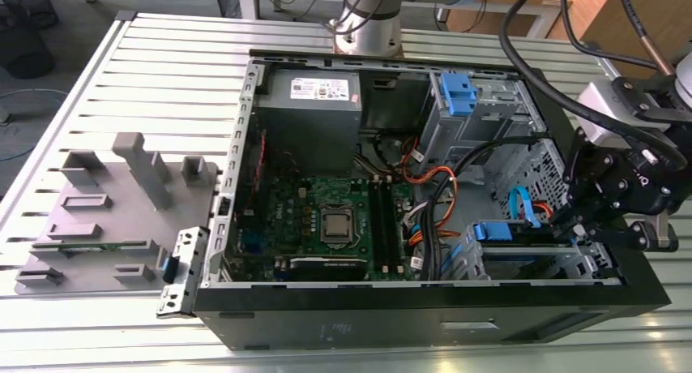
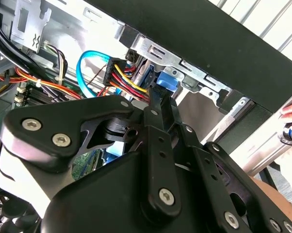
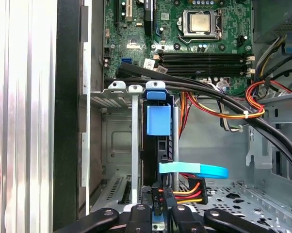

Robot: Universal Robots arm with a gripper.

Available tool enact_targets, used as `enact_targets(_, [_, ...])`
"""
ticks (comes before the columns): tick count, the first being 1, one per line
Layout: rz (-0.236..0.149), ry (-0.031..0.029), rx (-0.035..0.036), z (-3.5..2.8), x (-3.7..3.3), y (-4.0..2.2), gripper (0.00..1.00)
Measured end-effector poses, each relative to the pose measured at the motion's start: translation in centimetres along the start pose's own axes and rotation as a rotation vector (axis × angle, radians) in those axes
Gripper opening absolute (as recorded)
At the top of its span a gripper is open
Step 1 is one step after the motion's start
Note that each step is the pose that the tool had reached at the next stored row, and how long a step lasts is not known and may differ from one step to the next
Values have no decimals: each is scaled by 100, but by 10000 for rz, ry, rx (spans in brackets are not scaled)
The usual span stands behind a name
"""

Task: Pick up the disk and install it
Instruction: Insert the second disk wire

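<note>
Disk (image 3: pixel 158 145) stands on edge in its slot inside the computer case (image 1: pixel 433 324), so it fits the rack. Gripper (image 1: pixel 578 219) sits at the disk's cable end; I cannot tell if it squeezes.

Exterior view — high, looking down on the open computer case (image 1: pixel 433 308) from well back. First wrist view — close, facing the drive bay (image 3: pixel 158 145) and motherboard (image 3: pixel 194 43). Second wrist view — closer, behind black linkage. All share that bay.
</note>
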State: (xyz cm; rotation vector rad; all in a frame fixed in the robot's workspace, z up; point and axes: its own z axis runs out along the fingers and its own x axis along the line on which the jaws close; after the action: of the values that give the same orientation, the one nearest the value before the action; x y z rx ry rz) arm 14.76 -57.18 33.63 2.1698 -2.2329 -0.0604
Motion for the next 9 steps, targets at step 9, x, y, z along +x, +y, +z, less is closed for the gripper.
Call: enact_targets(9, [0, 1, 0, 2, 0, 1, 24])
